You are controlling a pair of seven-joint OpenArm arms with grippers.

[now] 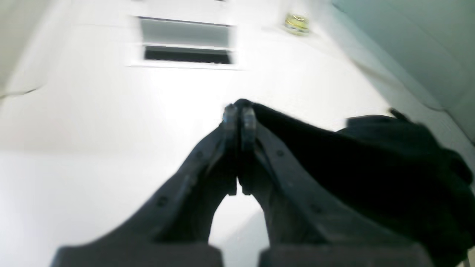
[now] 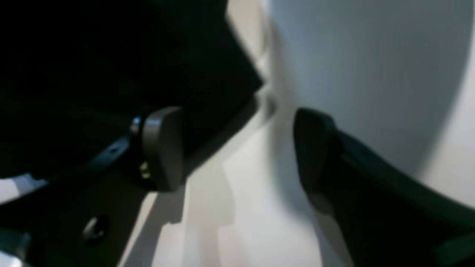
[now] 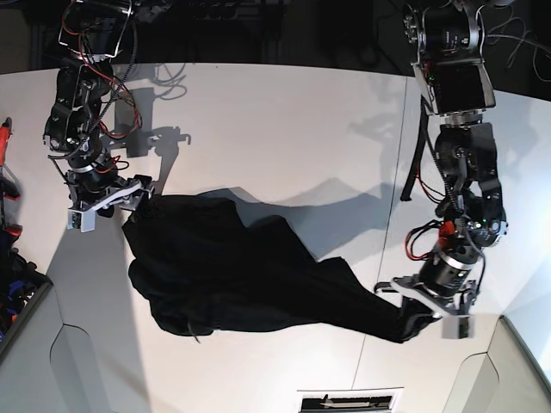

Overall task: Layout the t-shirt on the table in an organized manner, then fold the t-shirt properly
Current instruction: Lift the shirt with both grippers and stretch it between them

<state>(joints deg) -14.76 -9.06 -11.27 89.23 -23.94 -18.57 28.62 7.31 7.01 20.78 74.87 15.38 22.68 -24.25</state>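
The black t-shirt (image 3: pixel 250 275) is lying crumpled across the white tabletop (image 3: pixel 275 129). The left end effector (image 1: pixel 239 116) is pinching the shirt's edge, closed tight on the cloth. The right end effector (image 2: pixel 237 148) is gaping wide, empty, just beside the shirt's opposite end.

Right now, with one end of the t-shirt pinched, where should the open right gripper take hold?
Probably the t-shirt's edge right beside the right gripper, coming in from the table side. Its jaws stand open just off that edge, and the left gripper clamps the opposite end.
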